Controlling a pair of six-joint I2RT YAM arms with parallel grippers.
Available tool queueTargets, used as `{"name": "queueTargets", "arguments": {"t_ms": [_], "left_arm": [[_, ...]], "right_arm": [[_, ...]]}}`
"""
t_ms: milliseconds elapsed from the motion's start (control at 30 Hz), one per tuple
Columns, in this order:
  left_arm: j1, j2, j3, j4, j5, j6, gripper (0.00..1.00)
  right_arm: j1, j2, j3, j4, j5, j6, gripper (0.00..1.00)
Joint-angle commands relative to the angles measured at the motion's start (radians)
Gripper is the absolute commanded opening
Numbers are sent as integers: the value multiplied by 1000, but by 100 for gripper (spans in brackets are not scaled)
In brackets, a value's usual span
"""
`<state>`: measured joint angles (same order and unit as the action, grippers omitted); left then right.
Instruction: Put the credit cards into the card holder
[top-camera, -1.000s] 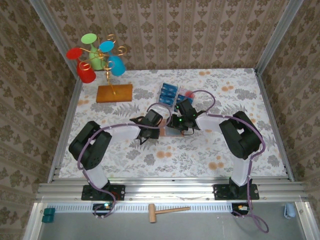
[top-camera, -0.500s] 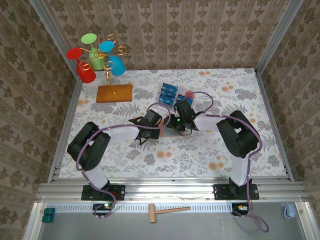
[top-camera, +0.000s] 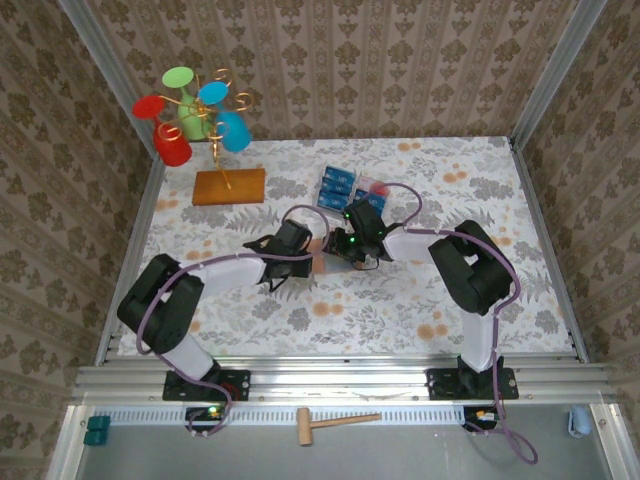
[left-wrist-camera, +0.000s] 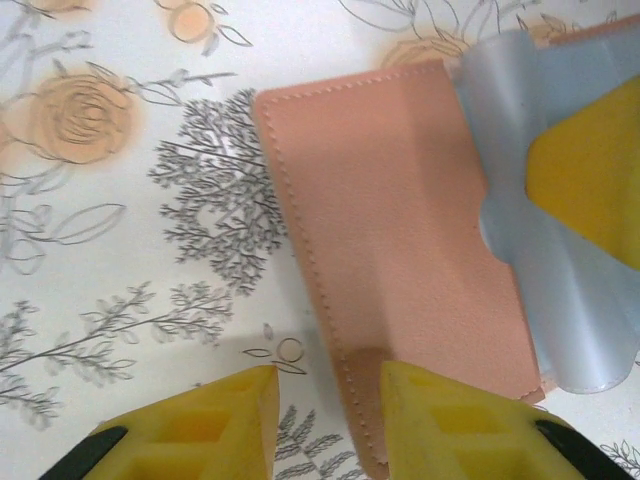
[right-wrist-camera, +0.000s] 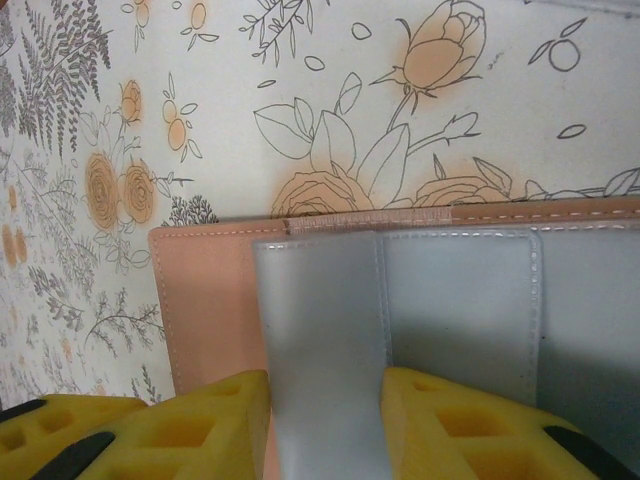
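The tan-brown, leather-like folding card holder lies open in the middle of the floral counter. At its 3 o'clock the right claw is part open over the grey-blue inner flap, apparently to lift the pocket mouth open. At 9 o'clock the left claw is spread, straddling the cover's edge, likely to pin it flat. The thin blue credit cards sit at 12 o'clock, untouched.
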<state>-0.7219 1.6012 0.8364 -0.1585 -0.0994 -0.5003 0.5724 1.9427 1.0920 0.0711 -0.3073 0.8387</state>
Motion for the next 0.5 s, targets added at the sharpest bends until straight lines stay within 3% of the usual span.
{"name": "queueTargets", "arguments": {"t_ms": [0, 200, 467], "left_arm": [[20, -13, -12, 13, 21, 11, 34], [30, 23, -14, 18, 24, 17, 33], [33, 60, -8, 43, 46, 20, 24]], "right_arm": [[9, 26, 7, -22, -14, 10, 36], [11, 22, 14, -25, -20, 8, 36], [40, 23, 67, -49, -27, 6, 36]]}}
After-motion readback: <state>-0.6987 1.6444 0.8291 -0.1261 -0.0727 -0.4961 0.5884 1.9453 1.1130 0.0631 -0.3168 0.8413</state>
